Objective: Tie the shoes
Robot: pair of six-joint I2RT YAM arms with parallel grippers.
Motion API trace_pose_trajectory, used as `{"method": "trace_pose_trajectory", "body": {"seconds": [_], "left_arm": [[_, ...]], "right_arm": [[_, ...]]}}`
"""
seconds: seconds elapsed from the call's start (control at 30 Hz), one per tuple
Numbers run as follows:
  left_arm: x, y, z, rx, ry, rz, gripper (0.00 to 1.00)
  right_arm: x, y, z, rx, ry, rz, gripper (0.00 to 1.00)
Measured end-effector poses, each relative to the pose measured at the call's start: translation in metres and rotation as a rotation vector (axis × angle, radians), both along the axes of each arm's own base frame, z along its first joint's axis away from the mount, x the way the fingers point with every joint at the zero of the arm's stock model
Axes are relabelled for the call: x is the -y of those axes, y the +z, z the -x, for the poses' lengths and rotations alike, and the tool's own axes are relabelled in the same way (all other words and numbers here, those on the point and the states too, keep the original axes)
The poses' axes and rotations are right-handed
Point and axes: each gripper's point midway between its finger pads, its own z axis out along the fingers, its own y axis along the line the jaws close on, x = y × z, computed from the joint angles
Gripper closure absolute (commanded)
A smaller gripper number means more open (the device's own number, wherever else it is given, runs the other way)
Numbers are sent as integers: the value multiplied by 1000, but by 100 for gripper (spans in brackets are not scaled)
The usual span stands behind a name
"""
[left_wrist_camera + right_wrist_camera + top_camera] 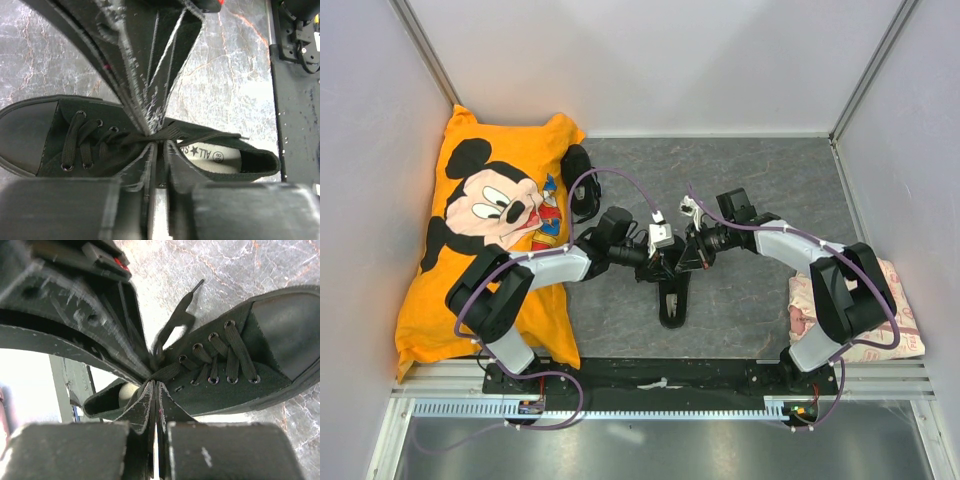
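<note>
Both sets of jaws are clenched tip to tip on the same flat black lace point(186, 300), the left gripper point(157, 145) meeting the right gripper point(155, 385) just over the eyelets. Under them one shoe point(672, 300), matte canvas with a smooth rounded toe cap, lies mid-table, heel to the near edge. The table point(750, 300) is grey and marble-veined, boxed by plain white walls point(670, 60). The second shoe point(582, 185) lies near the far-left corner, against a soft orange pillow point(470, 290).
</note>
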Motion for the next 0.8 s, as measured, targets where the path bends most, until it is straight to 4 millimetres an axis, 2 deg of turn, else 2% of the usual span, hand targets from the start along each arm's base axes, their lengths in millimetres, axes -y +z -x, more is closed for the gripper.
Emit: {"method": "trace_pose_trajectory", "body": {"seconds": [0.1,0.2,0.33,0.47,0.6,0.8], "left_arm": [[-5,-3,-1,-4,4,-15,60],[-17,-4,4,4,-1,-39,53],[-40,8,16,79,-26,-44,45],[-50,22,16,173,-55,-25,43],[-57,16,10,249,-91,-48,43],[-48,15,-13,427,-199,-65,43]], "right_arm": [[2,-1,3,-1,-1,4,100],[3,-1,5,3,-3,6,100],[4,4,6,24,-1,0,100],[3,6,5,33,0,-2,100],[4,6,5,35,-2,0,100],[4,6,5,36,-4,3,100]]}}
